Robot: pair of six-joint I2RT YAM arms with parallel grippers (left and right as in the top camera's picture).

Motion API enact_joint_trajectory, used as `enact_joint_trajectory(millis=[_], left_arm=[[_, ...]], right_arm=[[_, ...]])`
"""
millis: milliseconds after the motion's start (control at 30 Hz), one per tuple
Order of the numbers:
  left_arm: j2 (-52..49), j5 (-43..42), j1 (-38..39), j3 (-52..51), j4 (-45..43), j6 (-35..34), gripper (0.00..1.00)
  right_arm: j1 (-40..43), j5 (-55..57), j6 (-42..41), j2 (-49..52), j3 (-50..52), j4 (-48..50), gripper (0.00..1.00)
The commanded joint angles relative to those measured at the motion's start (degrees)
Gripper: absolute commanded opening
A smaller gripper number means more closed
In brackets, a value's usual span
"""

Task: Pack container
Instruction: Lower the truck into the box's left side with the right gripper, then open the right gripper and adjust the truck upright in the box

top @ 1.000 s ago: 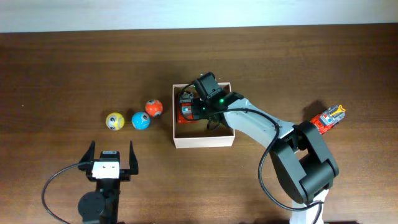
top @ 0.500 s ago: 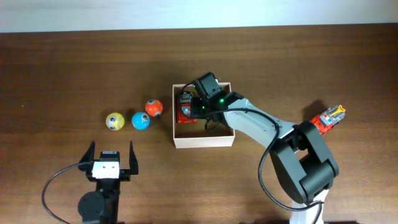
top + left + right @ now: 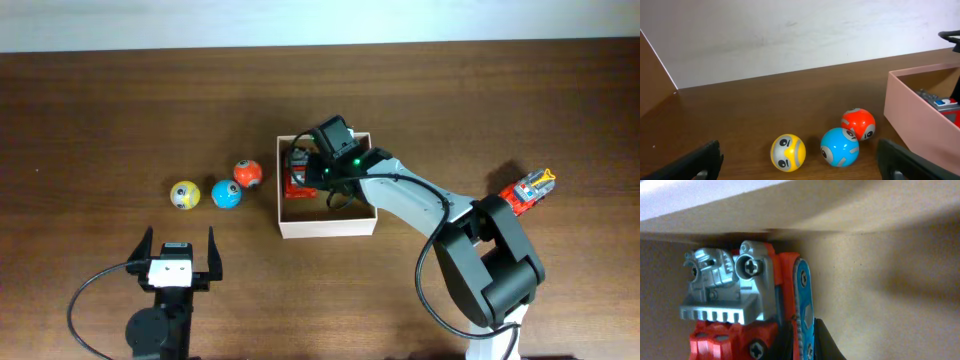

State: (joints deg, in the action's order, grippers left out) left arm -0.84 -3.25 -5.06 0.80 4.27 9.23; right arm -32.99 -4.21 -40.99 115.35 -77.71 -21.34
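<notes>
The container (image 3: 328, 226), a small white box with a tan inside, stands mid-table. My right gripper (image 3: 318, 172) reaches down into its left half. It is shut on a red and grey toy truck (image 3: 296, 172). In the right wrist view the truck (image 3: 735, 295) lies against the box's inner wall (image 3: 880, 275), and the gripper (image 3: 805, 342) pinches its blue side panel between the two dark fingers. My left gripper (image 3: 180, 245) rests open near the front left, holding nothing. From the left wrist view the container (image 3: 920, 115) is at the right, and the truck (image 3: 940, 102) shows over its rim.
Three balls lie in a row left of the box: yellow (image 3: 185, 195), blue (image 3: 226, 194) and orange-red (image 3: 247, 174). They sit just ahead of my left gripper (image 3: 801, 162). A second red toy truck (image 3: 527, 190) lies on the table at the far right.
The right gripper and the truck have edged very slightly left inside the container. The left arm and the balls have not moved.
</notes>
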Motion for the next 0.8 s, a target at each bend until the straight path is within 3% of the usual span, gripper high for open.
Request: enact_joint_trajectory(millis=[0,400,767], left_arm=[[0.55,-0.61,0.02,-0.31,0.09,0.72,0.99],[0.55,-0.61,0.02,-0.31,0.09,0.72,0.99],[0.55,-0.61,0.02,-0.31,0.09,0.72,0.99]], right_arm=[[0.09,-3.96,-1.53,0.28,-1.07,1.53,0.1],[0.94,-4.11,-2.75,0.28,-1.07,2.71,0.09],[7.21,-1.42,-0.07,0.28,-1.07,1.86,0.08]])
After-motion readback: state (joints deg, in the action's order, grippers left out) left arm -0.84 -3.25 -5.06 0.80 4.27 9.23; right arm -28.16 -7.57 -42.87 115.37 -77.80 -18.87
